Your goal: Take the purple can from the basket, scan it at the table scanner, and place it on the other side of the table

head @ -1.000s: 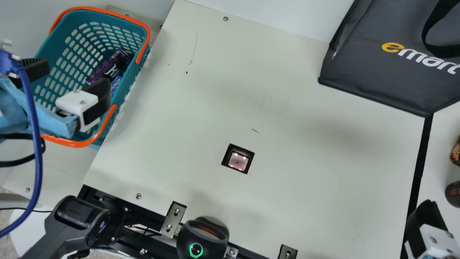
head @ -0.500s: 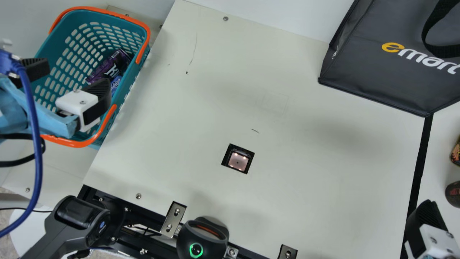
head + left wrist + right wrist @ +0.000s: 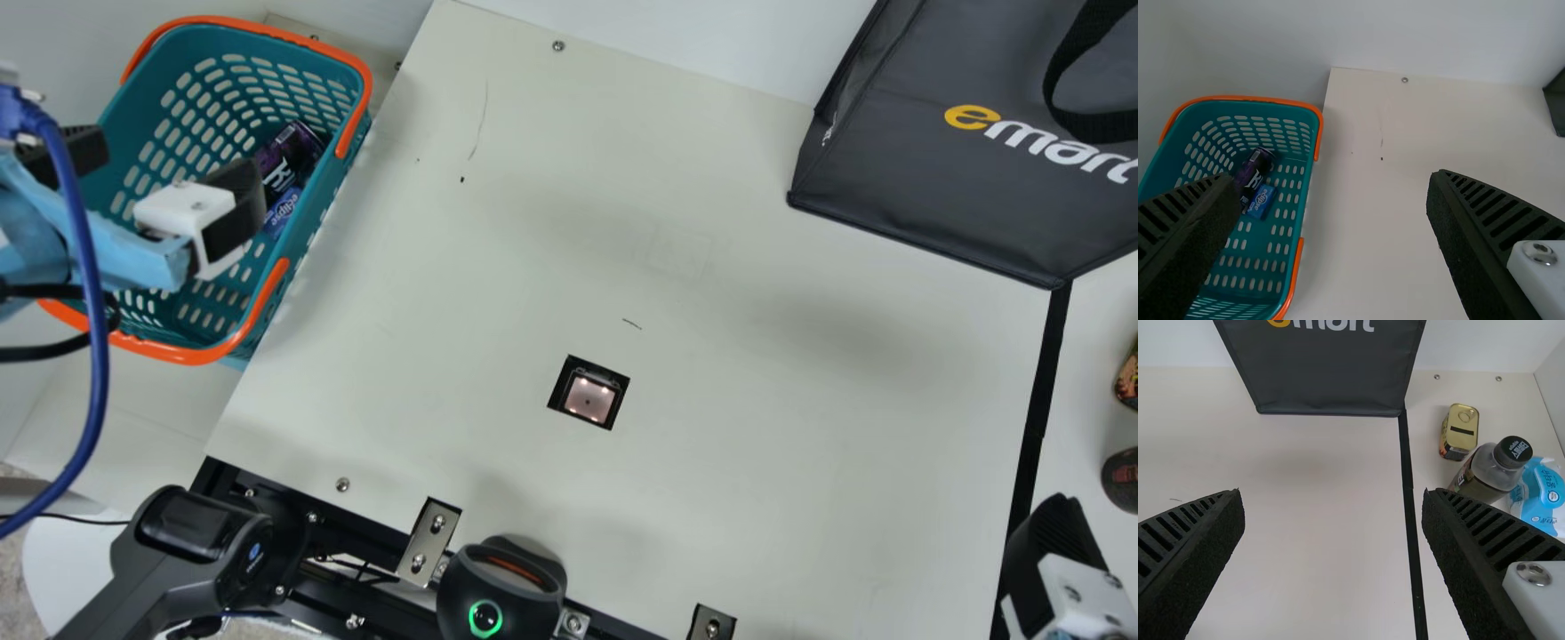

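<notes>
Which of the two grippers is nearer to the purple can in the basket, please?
Left: the left gripper hangs open over the basket, near the purple can, while the right gripper is at the table's opposite side, past the scanner.

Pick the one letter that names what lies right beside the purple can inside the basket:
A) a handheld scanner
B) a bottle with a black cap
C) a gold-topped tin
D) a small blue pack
D: inside the basket, the small blue pack lies right beside the purple can.
</notes>
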Action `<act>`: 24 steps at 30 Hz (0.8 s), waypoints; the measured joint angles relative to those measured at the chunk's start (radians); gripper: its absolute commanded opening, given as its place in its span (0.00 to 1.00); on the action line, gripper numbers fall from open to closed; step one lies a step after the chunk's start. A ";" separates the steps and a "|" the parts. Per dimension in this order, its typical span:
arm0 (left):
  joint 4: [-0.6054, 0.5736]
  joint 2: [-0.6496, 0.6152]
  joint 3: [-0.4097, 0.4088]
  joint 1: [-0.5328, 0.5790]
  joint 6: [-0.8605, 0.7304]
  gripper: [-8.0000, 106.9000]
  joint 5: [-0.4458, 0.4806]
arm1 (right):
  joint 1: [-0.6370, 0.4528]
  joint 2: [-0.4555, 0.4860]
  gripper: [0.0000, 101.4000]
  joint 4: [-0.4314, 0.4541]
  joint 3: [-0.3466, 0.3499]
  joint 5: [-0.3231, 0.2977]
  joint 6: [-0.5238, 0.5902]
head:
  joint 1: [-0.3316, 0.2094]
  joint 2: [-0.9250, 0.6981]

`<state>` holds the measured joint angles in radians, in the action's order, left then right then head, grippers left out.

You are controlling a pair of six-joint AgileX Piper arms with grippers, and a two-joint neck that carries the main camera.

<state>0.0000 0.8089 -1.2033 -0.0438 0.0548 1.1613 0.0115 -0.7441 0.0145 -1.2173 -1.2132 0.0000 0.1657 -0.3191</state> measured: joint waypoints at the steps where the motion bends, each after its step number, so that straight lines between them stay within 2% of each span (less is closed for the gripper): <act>1: 0.000 0.006 0.000 -0.011 0.000 0.85 -0.002 | 0.000 0.000 0.94 0.000 0.000 0.000 0.000 | 0.000 0.000; 12: -0.064 0.084 0.003 -0.193 -0.055 0.85 -0.066 | 0.000 0.000 0.94 0.000 0.000 0.000 0.000 | 0.000 0.002; 24: -0.214 0.212 -0.001 -0.459 -0.294 0.85 -0.125 | 0.000 0.000 0.94 0.000 0.000 0.000 0.000 | 0.000 0.000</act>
<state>-0.2137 1.0207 -1.2045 -0.5024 -0.2391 1.0360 0.0115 -0.7441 0.0145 -1.2173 -1.2132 0.0000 0.1657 -0.3191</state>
